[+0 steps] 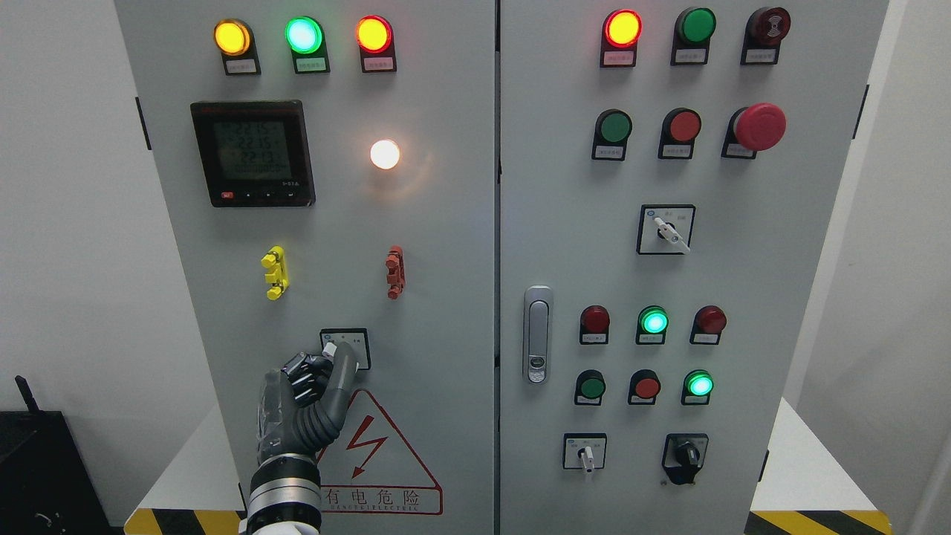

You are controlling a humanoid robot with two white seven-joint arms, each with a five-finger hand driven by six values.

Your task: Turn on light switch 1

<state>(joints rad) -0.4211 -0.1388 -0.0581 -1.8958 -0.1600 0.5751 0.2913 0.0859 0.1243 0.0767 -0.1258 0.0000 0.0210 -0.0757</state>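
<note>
A small rotary switch (355, 346) with a white knob sits in a black-framed plate low on the left cabinet door. My left hand (321, 371) rises from the bottom edge and covers the plate's left part. Its thumb and curled fingers close around the white knob. Above, a round white lamp (385, 154) glows brightly on the same door. The right arm does not show.
The left door also carries a digital meter (252, 153), yellow, green and red lit lamps on top, and a yellow (275, 272) and a red (395, 272) clip. A red warning triangle (375, 453) sits below the switch. The right door holds a handle (537, 334), buttons and selector switches.
</note>
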